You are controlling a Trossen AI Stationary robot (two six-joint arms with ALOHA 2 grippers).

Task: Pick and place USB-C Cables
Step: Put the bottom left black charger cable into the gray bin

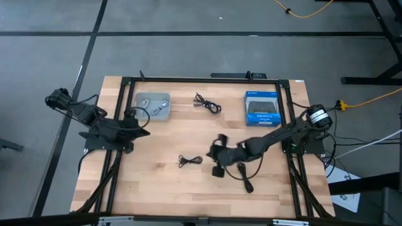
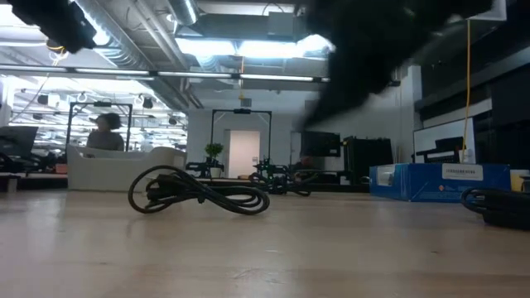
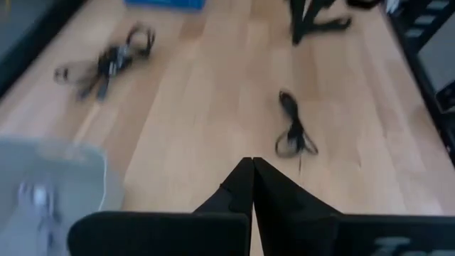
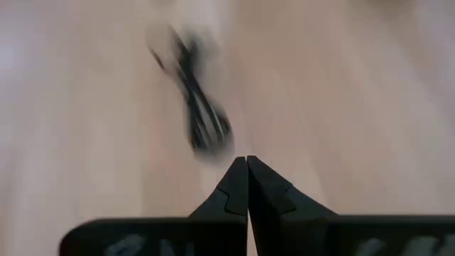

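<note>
A black USB-C cable bundle (image 1: 190,161) lies on the table's middle; it also shows as the cable (image 2: 199,192), (image 3: 295,131), and blurred as the cable (image 4: 199,107). My right gripper (image 1: 210,156) (image 4: 247,165) hovers just right of it, shut, touching nothing. A second black cable (image 1: 208,104) (image 3: 106,60) lies toward the far edge. A third black cable (image 1: 245,179) (image 2: 497,204) lies under my right arm. The grey tray (image 1: 152,105) (image 3: 50,178) holds pale cables. My left gripper (image 1: 142,129) (image 3: 251,171) waits shut beside the tray.
The flat blue box (image 1: 262,107) (image 2: 439,180) lies at the far right of the table. A black frame runs along the table's edges (image 1: 201,80). Bare wood shows along the near side (image 1: 188,194). A person sits in the room beyond (image 2: 106,132).
</note>
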